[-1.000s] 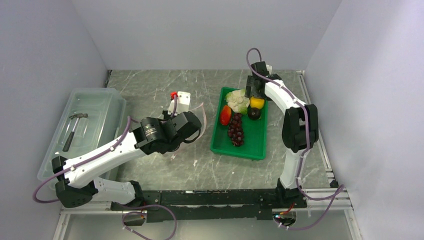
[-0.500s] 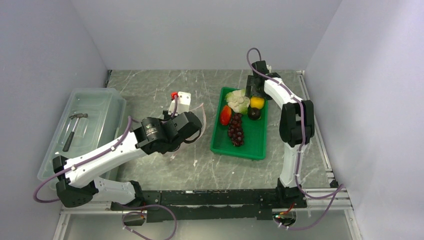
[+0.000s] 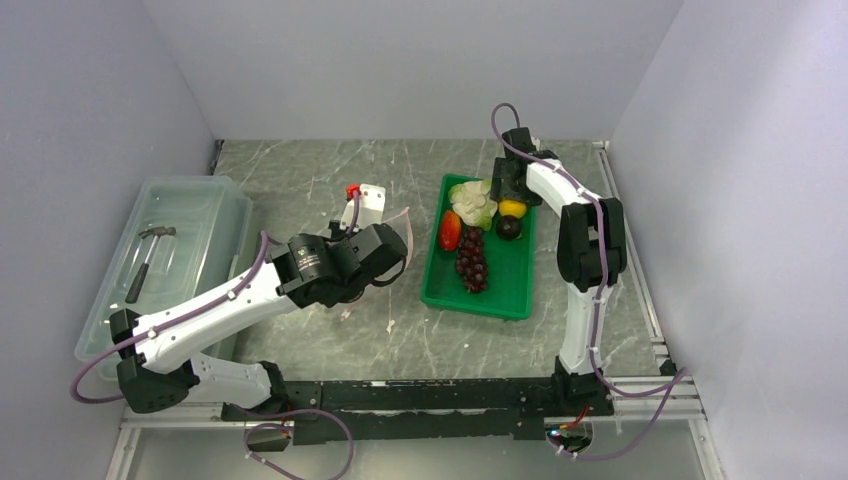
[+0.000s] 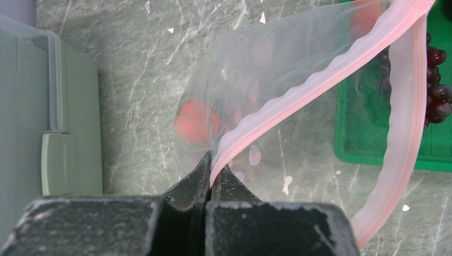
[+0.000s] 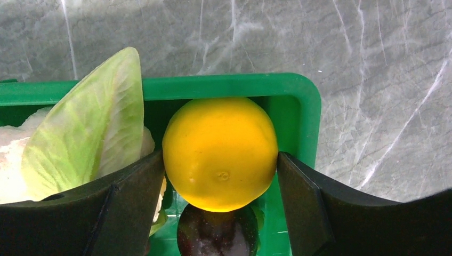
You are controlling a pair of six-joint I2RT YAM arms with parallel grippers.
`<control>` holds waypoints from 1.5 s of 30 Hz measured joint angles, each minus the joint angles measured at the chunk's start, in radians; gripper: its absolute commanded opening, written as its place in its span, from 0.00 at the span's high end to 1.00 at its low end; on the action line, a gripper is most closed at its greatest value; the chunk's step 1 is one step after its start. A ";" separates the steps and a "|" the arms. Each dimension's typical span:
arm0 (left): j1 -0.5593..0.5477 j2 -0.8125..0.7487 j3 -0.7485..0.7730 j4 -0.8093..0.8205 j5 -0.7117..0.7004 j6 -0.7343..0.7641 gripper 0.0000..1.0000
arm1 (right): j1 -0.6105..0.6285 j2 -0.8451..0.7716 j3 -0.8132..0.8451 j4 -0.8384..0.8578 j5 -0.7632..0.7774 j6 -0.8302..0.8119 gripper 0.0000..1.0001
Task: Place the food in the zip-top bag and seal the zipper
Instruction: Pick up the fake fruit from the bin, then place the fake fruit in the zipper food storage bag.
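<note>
Finish the pinch with the right pincer (image 5: 219,160): jaws wide, pads seemingly touching both flanks of the orange-yellow fruit (image 5: 219,144), caught between them in a corner of the green tray (image 5: 298,101). Squeeze across the widest part, not above it; otherwise expect a smooth round ball to squirt out forward. Stop closing once firm. Lift straight up before travelling, clearing the tray wall just ahead of the fingertips and just outside the right finger. Mind the pale green-white leafy vegetable (image 5: 80,133) lying against the outside of the left finger, and the dark round piece (image 5: 216,234) tucked under the fruit toward the wrist; avoid dragging either along.

Hold the left pincer (image 4: 211,162) as is, clamped tight on the zipper (image 4: 320,80) at one end of the zip-top bag (image 4: 266,58), with the mouth gaping ahead and to the right of its fingertips. Drop the fruit into that gap, well past the pink strip. Leave the dark purple grape bunch (image 3: 471,258) and red tomato-like piece (image 3: 451,230), back in the tray behind the right pincer, for later trips.
</note>
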 measured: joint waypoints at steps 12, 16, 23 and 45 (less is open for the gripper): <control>0.000 0.000 0.000 0.000 0.000 -0.001 1.00 | 0.000 -0.007 -0.012 0.009 0.004 0.001 0.61; 0.000 0.000 0.000 0.000 0.000 -0.001 1.00 | 0.000 -0.046 -0.048 0.005 0.011 0.001 0.61; 0.000 0.000 0.000 0.001 0.001 -0.001 1.00 | 0.006 -0.183 -0.082 -0.009 0.033 0.007 0.62; 0.000 0.014 0.000 0.014 0.008 -0.004 1.00 | 0.146 -0.857 -0.369 0.032 -0.304 0.053 0.62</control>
